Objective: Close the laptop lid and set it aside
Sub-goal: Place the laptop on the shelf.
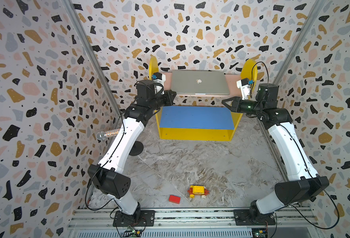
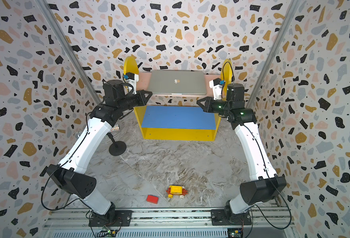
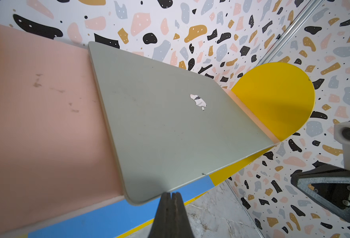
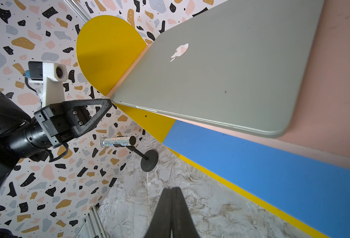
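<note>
Laptop (image 1: 199, 84): shut, lying flat on the pink shelf (image 1: 233, 82).
Handling: likely stiff, heavy and slick; best taken by its side edges.
Left pincer (image 1: 174, 95): together, empty.
Right pincer (image 1: 223, 101): together, empty.

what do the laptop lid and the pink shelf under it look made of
Laptop lid: likely metal, matte silver-grey, with an even soft sheen and a thin crisp edge. Pink shelf: probably painted wood or board, matte, scuffed with dark marks; cannot tell which.
</note>
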